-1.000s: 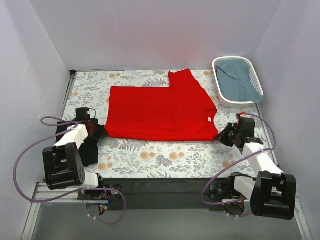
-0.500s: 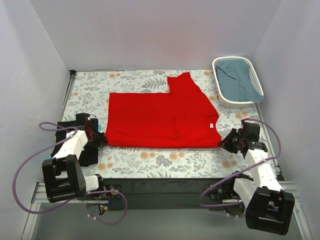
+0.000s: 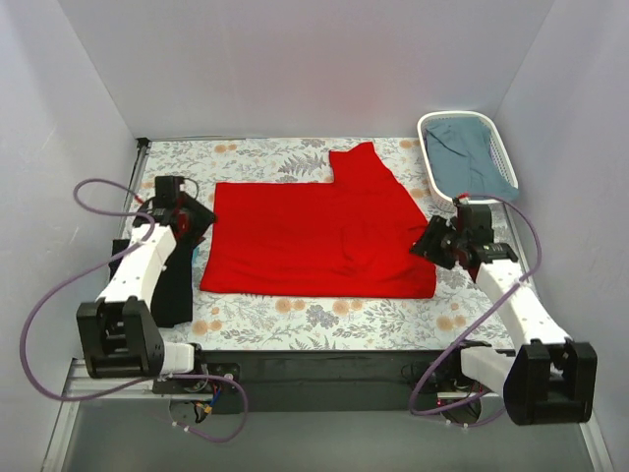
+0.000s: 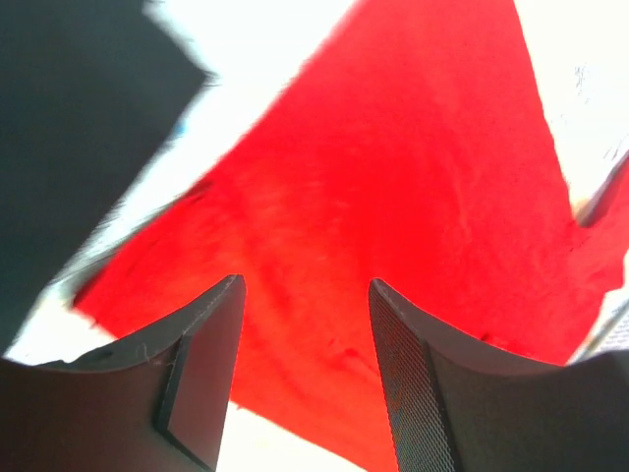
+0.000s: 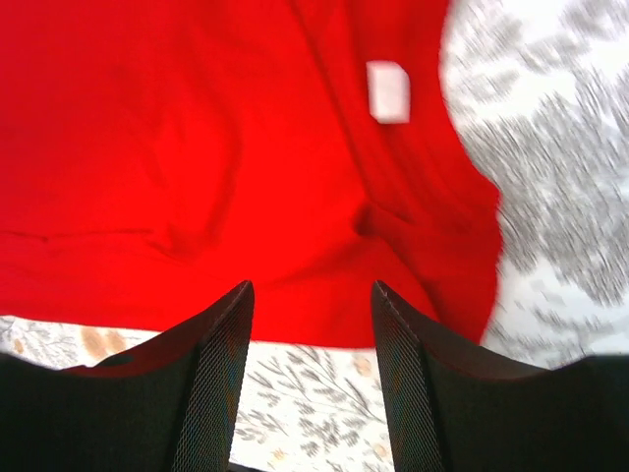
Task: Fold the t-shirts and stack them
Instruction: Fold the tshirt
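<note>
Red t-shirt lies spread flat on the middle of the floral table, one sleeve jutting toward the far side. Its right edge looks a bit bunched (near corner doubled over, I think). The white neck label shows in the right wrist view, close to the shirt's right edge.

Black t-shirt sits at the left side of the table, just beside the red one and partly hidden under the left arm. It shows as a dark patch in the left wrist view too.

Left gripper is at the red shirt's left edge, about midway along it. Its fingers are spread apart with nothing between them, only red cloth below. Can't tell if the tips touch the cloth.

Right gripper is at the red shirt's right edge, fingers also spread and holding nothing. The shirt's near hem and the floral table show below them.

White basket stands at the far right corner, close to the red shirt, with a blue-grey cloth inside.
</note>
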Controlling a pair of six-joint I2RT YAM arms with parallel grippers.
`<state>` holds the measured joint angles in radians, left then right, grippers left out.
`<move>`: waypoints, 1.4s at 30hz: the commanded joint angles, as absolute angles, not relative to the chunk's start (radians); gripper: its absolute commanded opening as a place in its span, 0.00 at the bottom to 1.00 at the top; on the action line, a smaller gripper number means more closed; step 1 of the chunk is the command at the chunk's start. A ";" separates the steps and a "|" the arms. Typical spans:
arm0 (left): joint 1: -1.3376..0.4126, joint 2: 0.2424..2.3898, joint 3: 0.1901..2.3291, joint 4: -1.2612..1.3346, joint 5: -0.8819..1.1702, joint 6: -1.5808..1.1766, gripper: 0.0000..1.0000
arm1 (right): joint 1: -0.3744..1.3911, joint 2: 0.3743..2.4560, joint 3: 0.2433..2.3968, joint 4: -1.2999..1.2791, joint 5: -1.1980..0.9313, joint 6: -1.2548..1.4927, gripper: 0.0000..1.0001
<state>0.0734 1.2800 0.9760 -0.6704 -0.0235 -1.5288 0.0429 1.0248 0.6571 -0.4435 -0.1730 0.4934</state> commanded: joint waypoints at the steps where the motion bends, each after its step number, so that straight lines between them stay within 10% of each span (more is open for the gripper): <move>1: -0.041 1.405 1.051 -0.649 -0.064 -1.516 0.52 | 0.107 1.154 0.791 -0.316 -0.129 0.483 0.58; 22: -0.167 1.623 1.080 -0.629 -0.035 -1.522 0.43 | 0.580 1.569 1.051 -0.325 0.126 0.419 0.45; 42: -0.112 2.069 1.758 -0.620 -0.278 -1.402 0.42 | 0.209 2.035 1.687 -0.250 0.017 0.249 0.46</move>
<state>-0.1314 2.0006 1.6836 -0.6029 -0.1730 -1.4590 0.2310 1.9709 1.6039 -0.2962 0.0887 0.2848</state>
